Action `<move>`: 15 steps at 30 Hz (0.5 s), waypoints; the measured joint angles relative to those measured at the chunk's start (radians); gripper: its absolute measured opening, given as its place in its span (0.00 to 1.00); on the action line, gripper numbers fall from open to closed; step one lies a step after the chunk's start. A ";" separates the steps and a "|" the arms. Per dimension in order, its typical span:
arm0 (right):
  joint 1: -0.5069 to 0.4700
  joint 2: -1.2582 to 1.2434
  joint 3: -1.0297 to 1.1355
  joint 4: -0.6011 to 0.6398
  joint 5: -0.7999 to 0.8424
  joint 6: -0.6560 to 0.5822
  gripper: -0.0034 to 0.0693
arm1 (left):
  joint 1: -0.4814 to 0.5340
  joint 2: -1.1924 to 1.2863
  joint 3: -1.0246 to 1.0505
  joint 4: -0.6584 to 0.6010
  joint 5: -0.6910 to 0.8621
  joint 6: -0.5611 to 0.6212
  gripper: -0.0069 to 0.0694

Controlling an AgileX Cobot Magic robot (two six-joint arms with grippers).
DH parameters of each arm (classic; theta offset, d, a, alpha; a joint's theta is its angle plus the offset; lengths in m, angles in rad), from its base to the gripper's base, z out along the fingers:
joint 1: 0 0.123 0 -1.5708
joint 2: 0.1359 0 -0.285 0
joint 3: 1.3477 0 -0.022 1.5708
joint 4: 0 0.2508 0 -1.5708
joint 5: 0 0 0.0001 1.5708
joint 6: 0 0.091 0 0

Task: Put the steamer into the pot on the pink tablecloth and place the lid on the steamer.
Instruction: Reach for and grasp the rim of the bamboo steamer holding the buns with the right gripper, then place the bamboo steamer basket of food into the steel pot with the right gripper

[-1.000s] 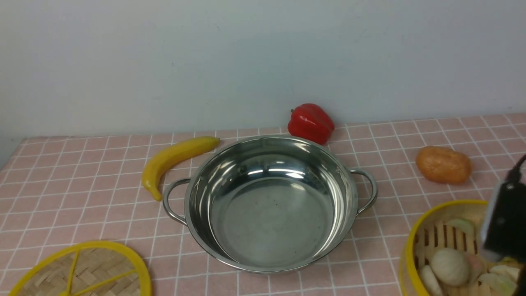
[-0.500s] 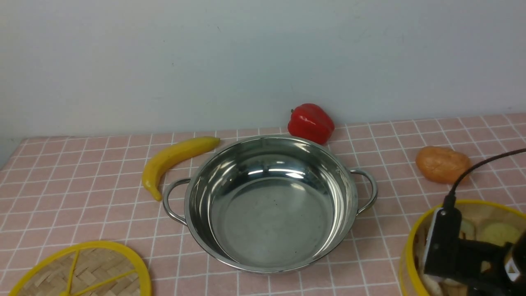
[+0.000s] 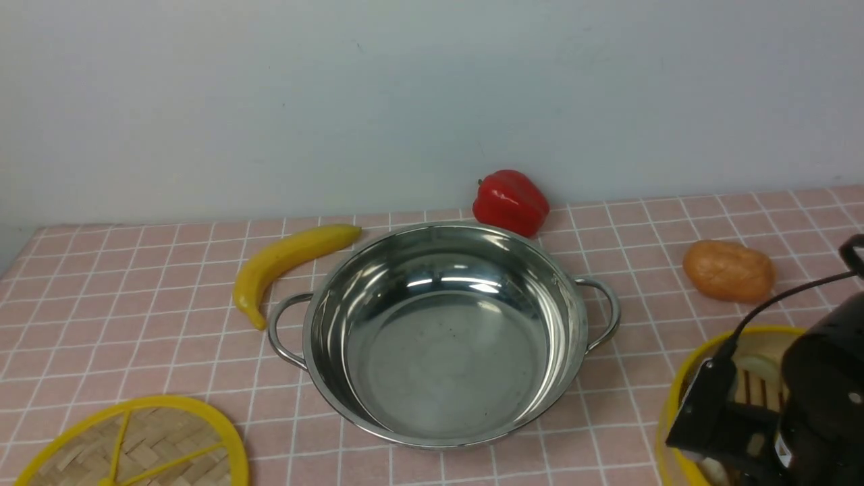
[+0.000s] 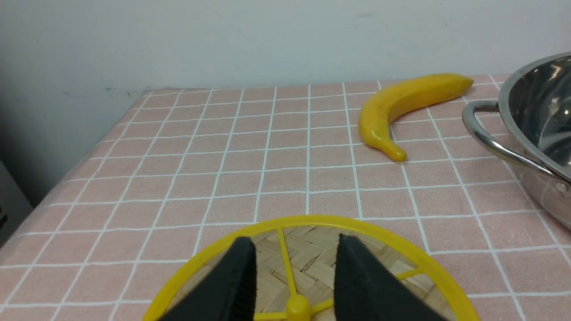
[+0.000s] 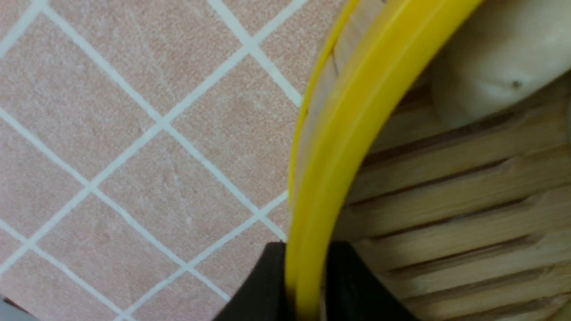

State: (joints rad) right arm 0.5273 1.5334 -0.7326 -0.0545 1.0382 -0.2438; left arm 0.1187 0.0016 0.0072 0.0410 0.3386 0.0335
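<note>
The steamer (image 3: 769, 332), a yellow-rimmed bamboo basket with food in it, stands on the pink tablecloth (image 3: 135, 317) at the near right, mostly hidden by my right wrist (image 3: 776, 418). In the right wrist view my right gripper (image 5: 306, 252) is shut on the steamer's yellow rim (image 5: 339, 133), with one finger outside the wall and one inside. The shiny pot (image 3: 445, 364) sits empty in the middle. At the near left lies the lid (image 3: 135, 445), flat on the cloth. My left gripper (image 4: 294, 272) hovers open over the lid (image 4: 312, 249), astride one yellow spoke.
A banana (image 3: 283, 260) lies just left of the pot's left handle. A red pepper (image 3: 509, 201) sits behind the pot by the wall. An orange bun-like item (image 3: 727, 270) lies behind the steamer. A pale dumpling (image 5: 499, 58) rests on the steamer's slats.
My right arm has swung lower and leftward over the steamer, and its jaws have closed on the rim. The left arm, the lid and the pot have stayed put.
</note>
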 joint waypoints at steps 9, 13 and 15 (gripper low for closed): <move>0.003 -0.120 -0.009 -0.009 0.016 0.061 0.14 | 0.000 0.000 0.000 0.000 0.000 0.000 0.41; 0.003 -0.205 -0.054 -0.017 0.100 0.063 0.14 | 0.000 0.000 0.000 0.000 0.000 0.000 0.41; 0.003 -0.245 -0.101 -0.030 0.152 0.055 0.14 | 0.000 0.000 0.000 0.000 0.000 0.000 0.41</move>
State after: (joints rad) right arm 0.5304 1.2886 -0.8341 -0.0849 1.1899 -0.1890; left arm 0.1187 0.0016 0.0072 0.0410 0.3386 0.0335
